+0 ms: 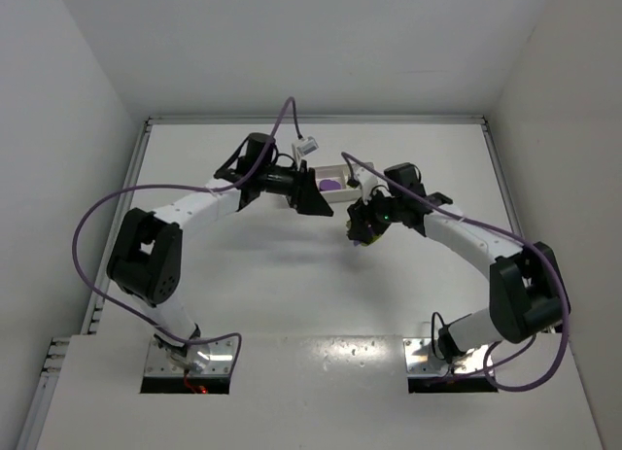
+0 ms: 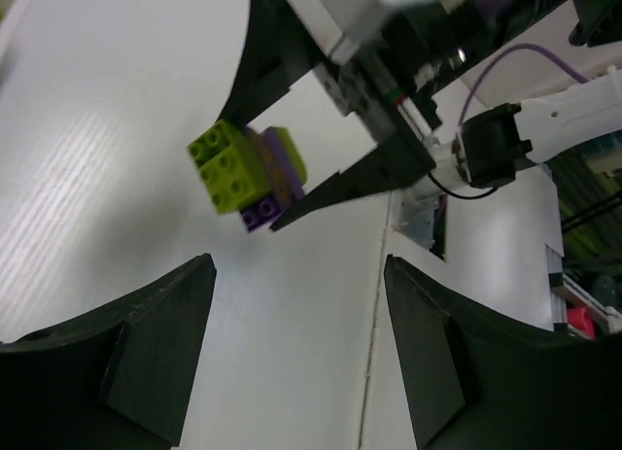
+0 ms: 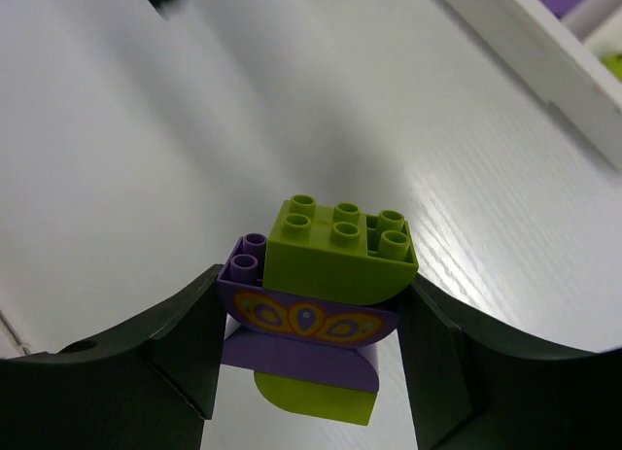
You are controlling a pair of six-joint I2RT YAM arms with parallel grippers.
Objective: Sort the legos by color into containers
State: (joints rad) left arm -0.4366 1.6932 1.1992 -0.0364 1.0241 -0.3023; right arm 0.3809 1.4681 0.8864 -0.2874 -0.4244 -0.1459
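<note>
Splitting is the step I am working on: my right hand (image 3: 311, 338) is gripping a clump (image 3: 326, 294) of yellow-green and purple bricks, holding it in the air above the table (image 1: 292, 285), just short of the tray (image 1: 342, 170). A mixed stack cannot go into one compartment, so I am judging that the next move calls for my left hand (image 2: 296, 358) to close on one of the green bricks and pull while the right is holding the rest firm (a twist would probably free the studs more easily than a straight tug). The left hand is standing wide open with nothing between its fingers, facing the clump from near by but not touching it. Both arms are reaching forward and bending inward toward the middle of the table, the left wrist lying roughly level beside the tray, the right wrist tipping downward. One purple piece (image 1: 330, 185) is lying in a tray compartment.
</note>
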